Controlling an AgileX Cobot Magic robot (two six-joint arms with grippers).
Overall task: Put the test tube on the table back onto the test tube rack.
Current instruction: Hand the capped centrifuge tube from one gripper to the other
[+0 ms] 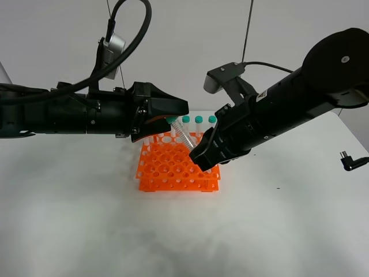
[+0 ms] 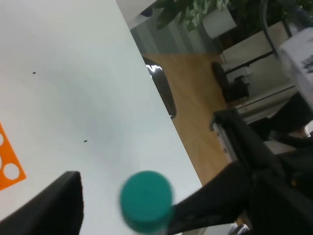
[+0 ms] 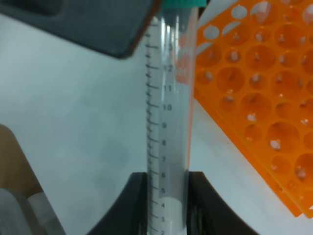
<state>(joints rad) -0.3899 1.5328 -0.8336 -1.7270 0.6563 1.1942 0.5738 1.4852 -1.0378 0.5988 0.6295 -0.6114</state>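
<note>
Two grippers meet over the test tube rack (image 1: 173, 173), with the test tube (image 1: 183, 135) slanted in the air between them. The right gripper (image 3: 167, 182) is clamped on the test tube. Its two dark fingers (image 3: 139, 198) press the clear wall from either side, low on the printed scale. The pointed tip lies past the fingers, just in sight. From this grip the tube runs up and away toward the left gripper (image 1: 170, 115), its teal cap (image 2: 145, 199) at the far end.

The left gripper sits at that cap with its jaws spread wider than the cap. In the left wrist view a strip of bare table (image 1: 86, 219) shows between one finger (image 2: 51, 210) and the cap. On the cap's other side the dark shapes run together, so I cannot tell whether anything touches there. This hand reads as released, not gripping.

The orange rack stands on the white table directly under both hands, and the tube hangs clear above its holes. Just beyond the left gripper's tip, three other teal-capped tubes (image 1: 199, 119) stand upright in the rack's back row.
</note>
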